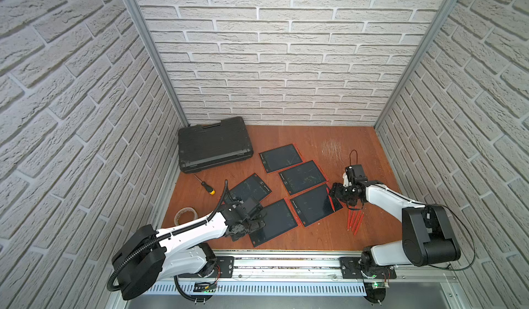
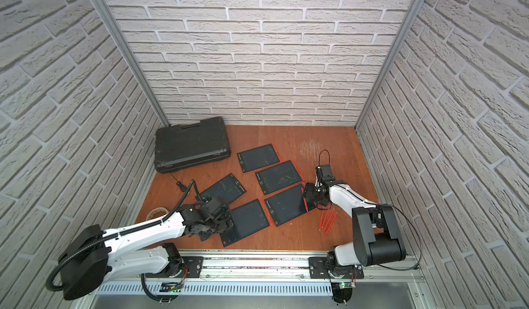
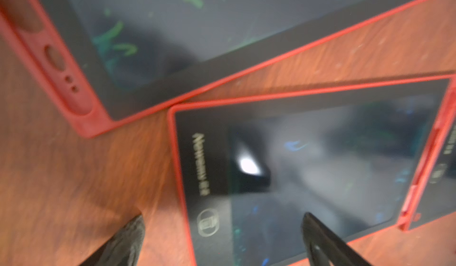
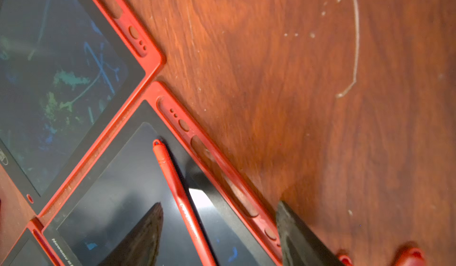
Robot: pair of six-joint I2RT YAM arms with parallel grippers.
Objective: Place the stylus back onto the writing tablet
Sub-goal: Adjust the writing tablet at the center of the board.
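Note:
Several red-framed writing tablets lie on the wooden table. A red stylus [image 4: 181, 198] [image 1: 329, 198] lies flat on the dark screen of the near right tablet [image 1: 313, 206] [image 4: 118, 198], beside its red slotted edge. My right gripper [image 4: 219, 204] [image 1: 333, 193] [image 2: 307, 194] hangs open over it, and neither finger touches the stylus. My left gripper [image 3: 223, 216] [image 1: 256, 224] is open and empty, low over the near left tablet [image 1: 279, 221] [image 3: 320, 166]. The left wrist view is blurred.
Several loose red styluses [image 1: 355, 221] [image 2: 327, 220] lie on the table right of the tablets. A shut black case [image 1: 214, 144] sits at the back left. A screwdriver [image 1: 204, 184] and a tape roll [image 1: 186, 214] lie at the left.

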